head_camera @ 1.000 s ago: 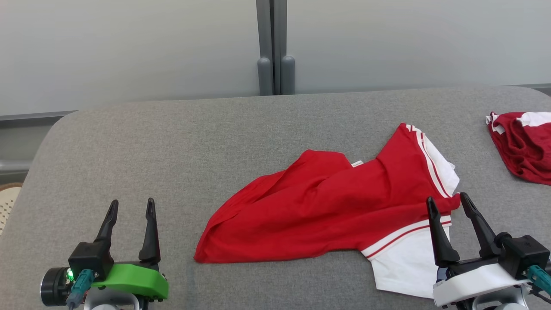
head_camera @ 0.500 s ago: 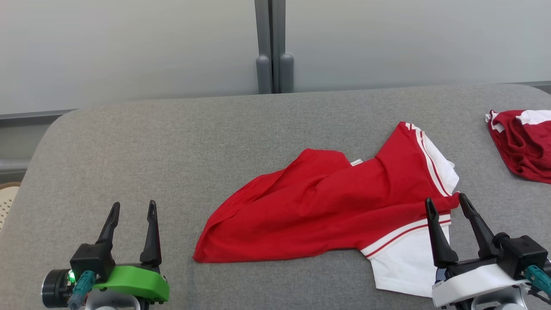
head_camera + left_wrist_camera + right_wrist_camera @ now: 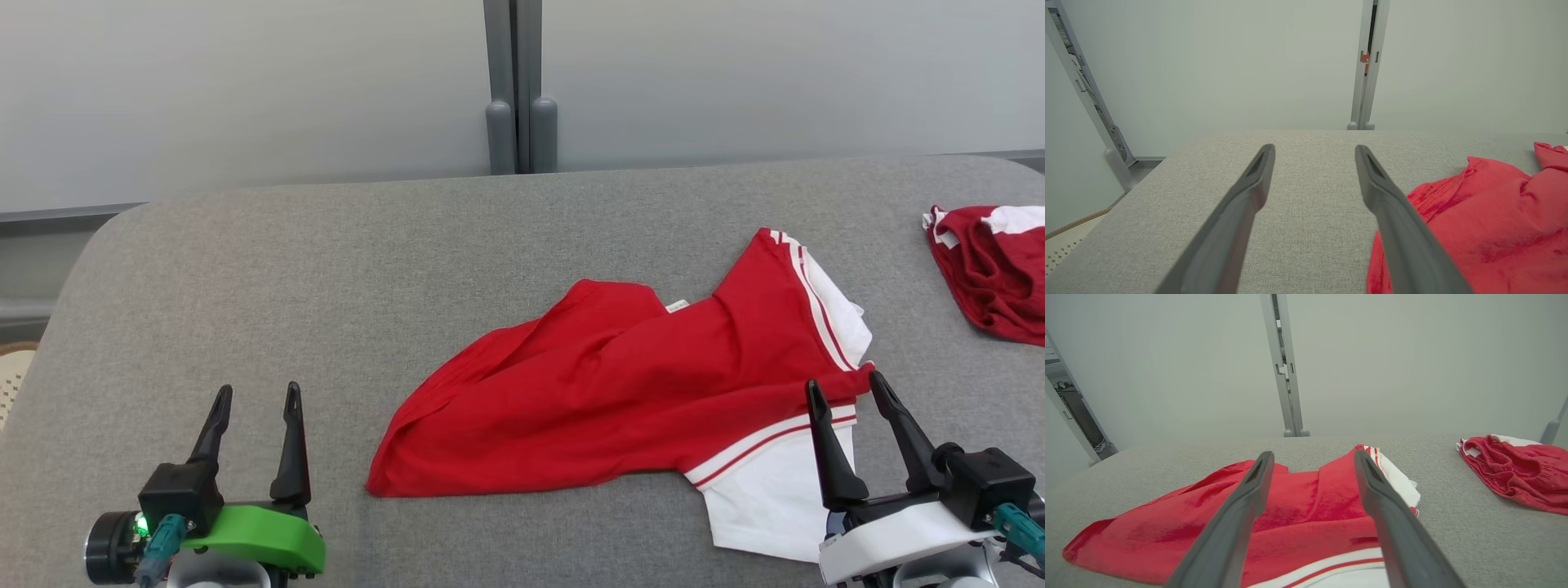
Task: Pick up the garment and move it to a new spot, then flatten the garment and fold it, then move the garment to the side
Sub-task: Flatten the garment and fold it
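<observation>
Here the red-and-white garment (image 3: 620,392) lies crumpled on the grey cloth-covered desk (image 3: 326,269), pale wall panels (image 3: 245,98) behind it. Left of the garment the left end effector (image 3: 258,389) hovers spread; the right end effector (image 3: 844,380), also spread, hangs over its striped right edge.

— Bright, even, diffuse light; no glare.
— Shadows?
— Just a thin soft one under the garment (image 3: 620,392), along its near hem. Head view is sharp. Wrist views tilt the side post (image 3: 1088,92), and the fingers (image 3: 1229,228) blur toward the bottom edge.
</observation>
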Controlling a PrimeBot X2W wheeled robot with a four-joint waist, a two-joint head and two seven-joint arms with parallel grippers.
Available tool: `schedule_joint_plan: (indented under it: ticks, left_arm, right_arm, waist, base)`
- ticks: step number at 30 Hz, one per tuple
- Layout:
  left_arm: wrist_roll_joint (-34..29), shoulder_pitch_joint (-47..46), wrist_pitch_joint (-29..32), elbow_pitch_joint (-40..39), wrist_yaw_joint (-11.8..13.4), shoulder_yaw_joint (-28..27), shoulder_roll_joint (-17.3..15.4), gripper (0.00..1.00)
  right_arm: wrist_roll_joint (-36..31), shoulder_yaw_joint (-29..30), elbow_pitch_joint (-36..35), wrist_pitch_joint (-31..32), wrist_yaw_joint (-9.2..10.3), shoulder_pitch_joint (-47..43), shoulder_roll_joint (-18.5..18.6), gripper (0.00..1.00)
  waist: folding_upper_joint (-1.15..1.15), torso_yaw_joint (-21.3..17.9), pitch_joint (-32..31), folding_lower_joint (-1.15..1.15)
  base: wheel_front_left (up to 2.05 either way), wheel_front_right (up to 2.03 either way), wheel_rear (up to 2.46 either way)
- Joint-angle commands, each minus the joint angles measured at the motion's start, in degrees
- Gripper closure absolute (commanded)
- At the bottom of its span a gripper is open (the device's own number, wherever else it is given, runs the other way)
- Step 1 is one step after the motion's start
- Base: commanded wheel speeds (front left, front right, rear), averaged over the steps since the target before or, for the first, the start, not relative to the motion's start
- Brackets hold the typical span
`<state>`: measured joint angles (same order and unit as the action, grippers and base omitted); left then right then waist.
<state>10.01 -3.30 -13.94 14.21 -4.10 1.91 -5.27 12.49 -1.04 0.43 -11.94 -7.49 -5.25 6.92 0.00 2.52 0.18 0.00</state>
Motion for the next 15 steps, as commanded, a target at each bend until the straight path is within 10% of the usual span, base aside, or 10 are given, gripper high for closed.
schedule_joint_plan:
  ticks: [1, 15]
  left_arm:
    - [-0.18, -0.17, -0.16, 0.19, -0.02, 0.54, -0.37, 0.0]
    - [0.23, -1.81, -0.35, 11.62, -2.01, 7.95, 1.07, 0.0]
  right_arm:
    - [-0.01, 0.26, 0.4, 0.07, -0.01, 0.42, 0.06, 0.0]
    - [-1.59, 3.64, 14.2, -0.84, -0.01, 1.63, 0.44, 0.0]
  waist:
    - [0.0, -0.04, 0.09, 0.0]
    - [0.0, -1.3, 2.03, 0.0]
  base:
    - [0.0, 0.0, 0.0]
    - [0.0, 0.0, 0.0]
